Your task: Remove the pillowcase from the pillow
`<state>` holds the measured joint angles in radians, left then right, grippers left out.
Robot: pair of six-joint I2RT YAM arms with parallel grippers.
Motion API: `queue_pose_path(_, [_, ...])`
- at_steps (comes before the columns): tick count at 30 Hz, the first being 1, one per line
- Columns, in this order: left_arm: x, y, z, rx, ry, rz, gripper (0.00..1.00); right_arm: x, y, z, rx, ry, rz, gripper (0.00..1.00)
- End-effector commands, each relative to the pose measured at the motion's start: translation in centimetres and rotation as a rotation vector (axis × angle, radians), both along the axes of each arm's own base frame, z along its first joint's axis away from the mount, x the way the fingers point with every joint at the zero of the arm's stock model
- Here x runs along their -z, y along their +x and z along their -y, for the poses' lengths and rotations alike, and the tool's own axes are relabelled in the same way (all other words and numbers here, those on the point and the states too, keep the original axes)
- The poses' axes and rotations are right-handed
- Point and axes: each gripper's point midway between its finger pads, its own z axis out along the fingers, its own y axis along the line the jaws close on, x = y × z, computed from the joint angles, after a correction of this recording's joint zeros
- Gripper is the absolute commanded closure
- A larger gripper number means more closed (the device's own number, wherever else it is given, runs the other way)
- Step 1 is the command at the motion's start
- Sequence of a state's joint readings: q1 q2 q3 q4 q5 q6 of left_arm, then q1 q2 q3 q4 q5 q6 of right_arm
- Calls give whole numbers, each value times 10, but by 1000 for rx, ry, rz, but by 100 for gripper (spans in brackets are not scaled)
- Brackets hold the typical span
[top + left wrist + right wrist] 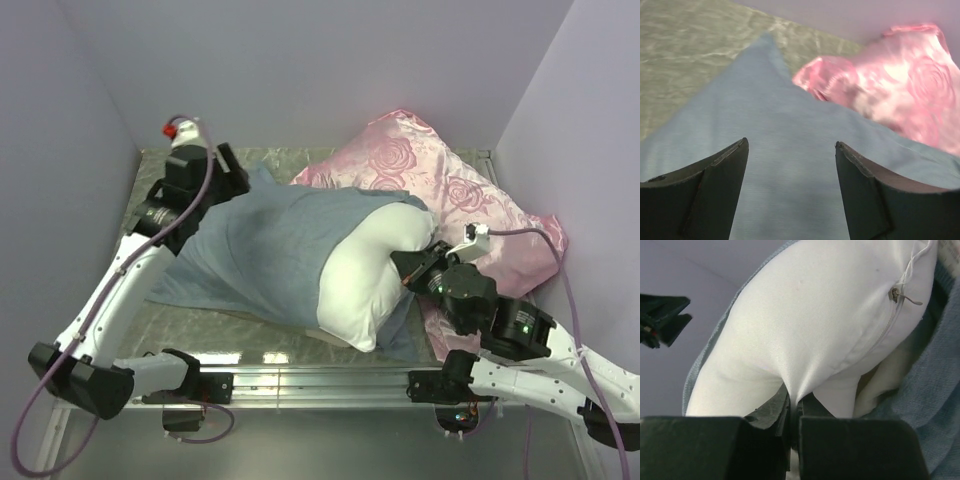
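Pillowcase [255,255]: grey-blue side up, spread across the middle of the counter. It covers the left part of the pillow, and its mouth faces right, where the white filling bulges out. Its far left corner stands up in a point.
Counter [190,325]: marbled grey-green surface. A bare strip shows in front of the cloth and another at the far left.
Right end effector [794,404]: at the exposed right end of the pillow. Its fingers are pressed together with a fold of the white fabric pinched between them.
Pillow [370,280]: plump and white, its right half out of the pillowcase. It lies just right of centre, and a zipper [896,294] runs along the uncovered end.
Left end effector [791,150]: at the far left, over the closed end of the pillowcase. Its fingers are spread wide with nothing between them. Grey-blue cloth lies right below, and I cannot tell whether they touch it.
Pink pillow [440,180]: shiny, with a rose pattern, at the far right against the back wall. It lies behind and partly under the white pillow and pillowcase.
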<state>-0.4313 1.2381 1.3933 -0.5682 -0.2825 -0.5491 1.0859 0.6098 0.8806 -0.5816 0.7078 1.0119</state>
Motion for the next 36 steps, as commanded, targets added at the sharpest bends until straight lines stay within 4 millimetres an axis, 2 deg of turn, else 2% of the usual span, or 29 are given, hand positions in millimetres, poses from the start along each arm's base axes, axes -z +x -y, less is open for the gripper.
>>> queue_pose_path(1, [42, -6, -23, -8, -69, -94, 25, -49, 8, 21, 37, -34, 102, 100])
queue_pose_path(2, [42, -12, -11, 61, -123, -93, 25, -65, 9, 21, 36, -24, 122, 100])
queue_pose_path(3, [26, -21, -9, 89, -158, -32, 25, -72, 11, 20, 34, -38, 130, 100])
queue_pose_path(4, [32, -29, -4, 128, -177, -26, 25, -72, 17, 13, 27, -89, 127, 100])
queue_pose_path(5, [25, -40, 6, 193, -220, -6, 25, -90, 18, 13, 30, -78, 147, 100])
queue_pose_path(6, [4, -53, 9, 237, -250, 75, 24, -97, 21, 11, 28, -100, 158, 100])
queue_pose_path(7, [5, -61, 11, 267, -252, 85, 24, -98, 27, 1, 20, -129, 152, 100])
queue_pose_path(8, [0, -69, 11, 282, -262, 102, 24, -124, 28, 2, 21, -99, 183, 100])
queue_pose_path(9, [-12, -81, 9, 294, -268, 147, 24, -135, 29, -2, 9, -103, 194, 100])
queue_pose_path(10, [-13, -85, 6, 292, -260, 164, 24, -141, 35, -11, 1, -139, 198, 100])
queue_pose_path(11, [-15, -87, 0, 264, -251, 174, 23, -178, 33, -6, 8, -90, 244, 100])
queue_pose_path(12, [-17, -87, -11, 203, -235, 188, 22, -184, 38, -16, -10, -130, 254, 100])
queue_pose_path(13, [-11, -85, -20, 152, -213, 159, 22, -200, 38, -15, -8, -120, 275, 100])
queue_pose_path(14, [-8, -84, -26, 119, -200, 140, 22, -236, 32, -5, 6, -68, 325, 100])
queue_pose_path(15, [0, -77, -30, 85, -184, 109, 21, -239, 38, -7, 14, -115, 321, 100])
queue_pose_path(16, [3, -73, -37, 33, -169, 90, 21, -251, 37, -4, 22, -111, 335, 100])
queue_pose_path(17, [13, -70, -39, 13, -159, 51, 21, -277, 31, 8, 36, -71, 375, 100])
queue_pose_path(19, [33, -60, -33, 23, -165, -10, 21, -286, 31, 6, 27, -88, 384, 100])
queue_pose_path(20, [34, -56, -29, 36, -182, -6, 21, -294, 28, 11, 30, -75, 394, 100])
queue_pose_path(22, [53, -52, -22, 60, -236, -49, 20, -295, 29, 10, 29, -85, 401, 100])
queue_pose_path(24, [57, -43, -20, 81, -292, -41, 20, -295, 31, 10, 32, -86, 406, 100])
queue_pose_path(25, [66, -44, -13, 112, -330, -59, 20, -296, 31, 9, 25, -86, 410, 100])
queue_pose_path(26, [65, -47, -1, 181, -370, -57, 20, -295, 30, 7, 16, -90, 411, 100])
queue_pose_path(27, [52, -45, 8, 235, -402, 6, 20, -295, 30, 7, 14, -89, 411, 100])
queue_pose_path(28, [59, -48, 15, 272, -435, 3, 20, -295, 30, 8, 13, -89, 413, 100])
queue_pose_path(30, [54, -56, 29, 361, -482, 20, 20, -296, 28, 10, 14, -79, 416, 100])
queue_pose_path(36, [37, -63, 45, 475, -565, 80, 19, -299, 24, 11, 1, -64, 418, 100])
